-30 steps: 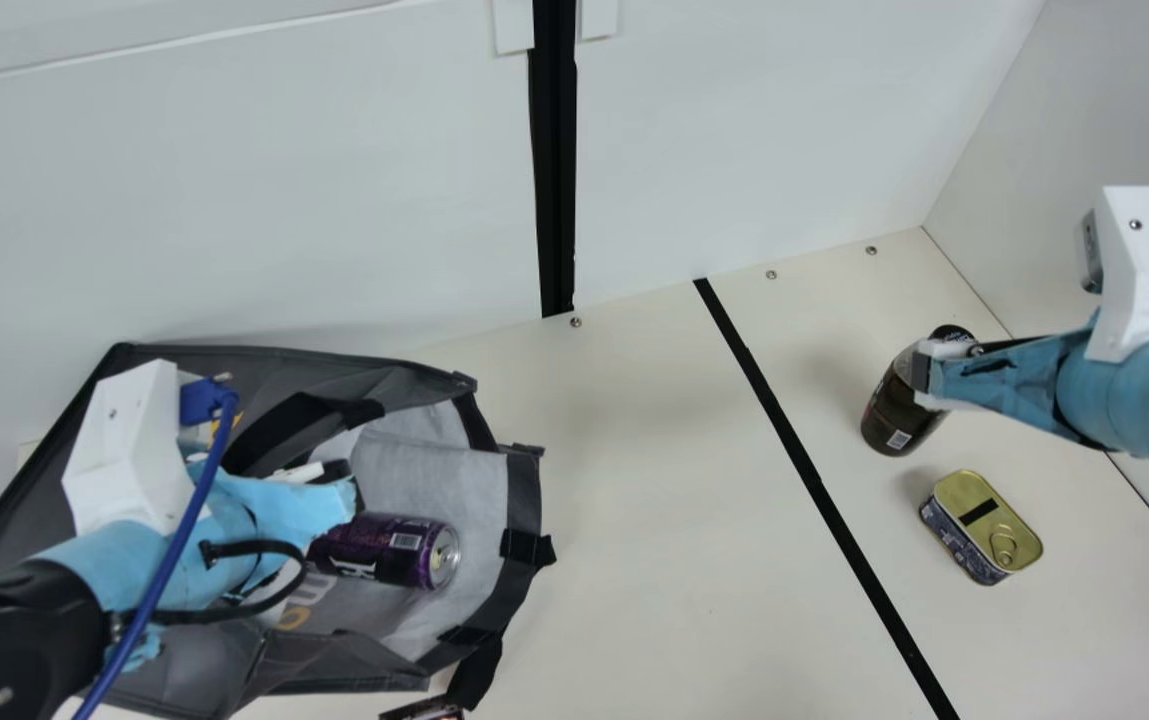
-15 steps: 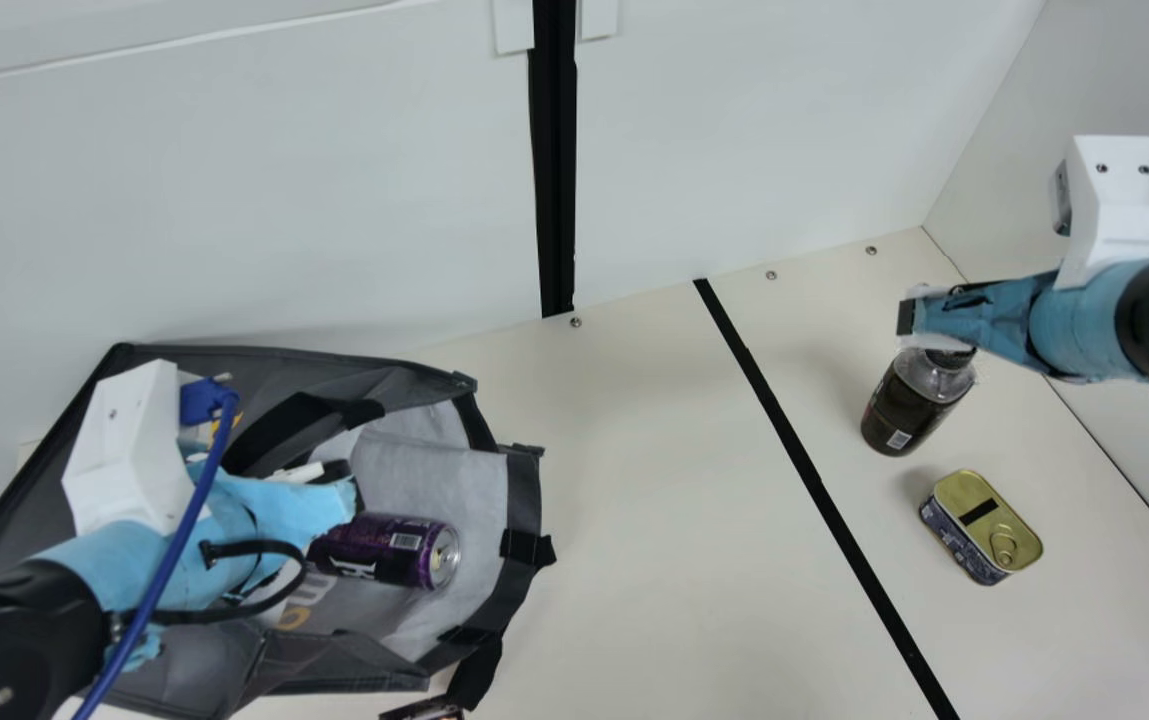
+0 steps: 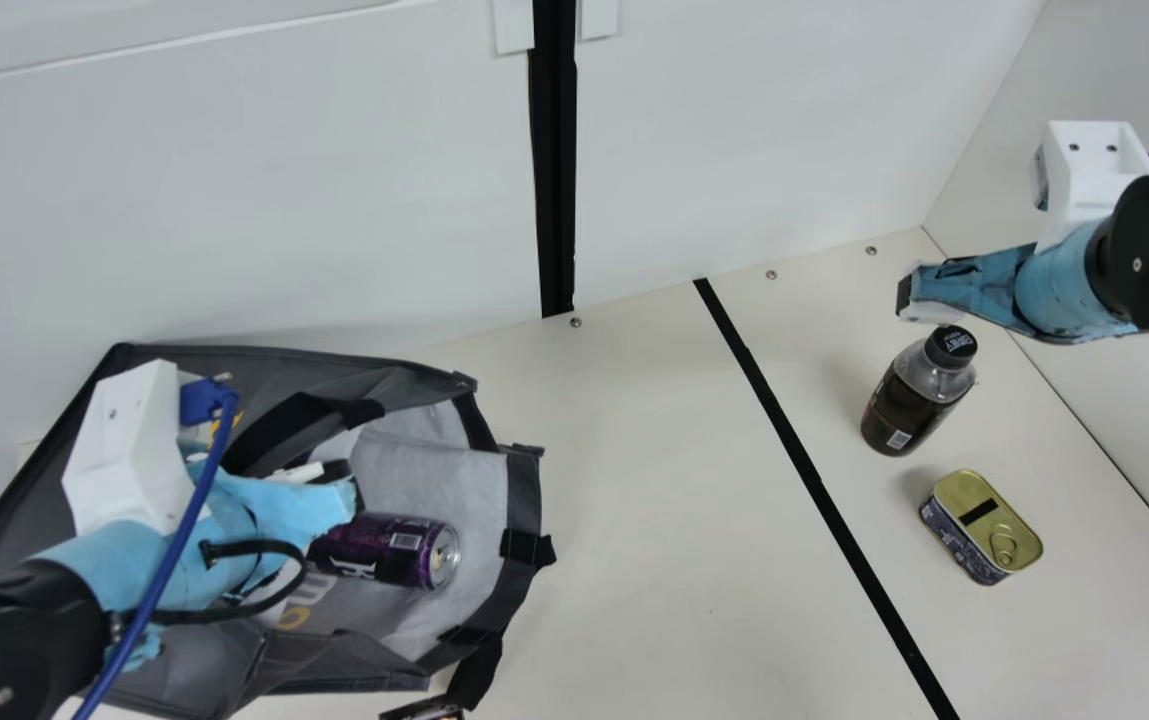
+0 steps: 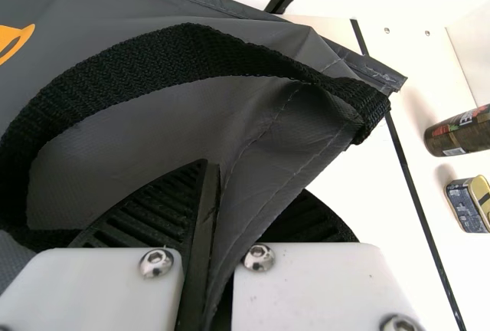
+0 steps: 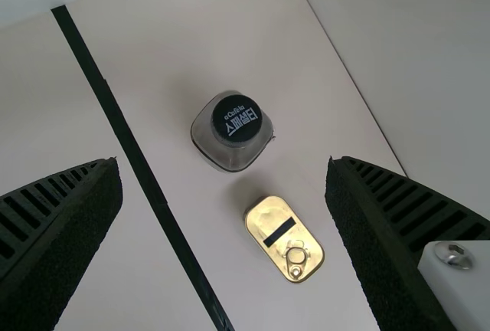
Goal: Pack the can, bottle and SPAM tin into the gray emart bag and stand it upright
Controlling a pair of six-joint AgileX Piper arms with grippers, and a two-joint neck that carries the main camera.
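Observation:
The gray bag lies on its side at the main view's left, the purple can lying inside its mouth. At the bag's upper edge is my left gripper; in the left wrist view my left gripper is shut on a fold of the bag's gray fabric. On the right stands the dark bottle, the SPAM tin nearer the front. My right gripper hangs above and behind the bottle; in the right wrist view my right gripper is wide open, nothing between its fingers.
A black tape line crosses the cream table between bag and bottle. White walls rise at the back and on the right. A small dark item lies at the front edge beside the bag's strap.
My right gripper has moved away from the bottle, uncovering its cap, and its arm has shifted upward in the main view. My left gripper, the bag and the can have stayed put.

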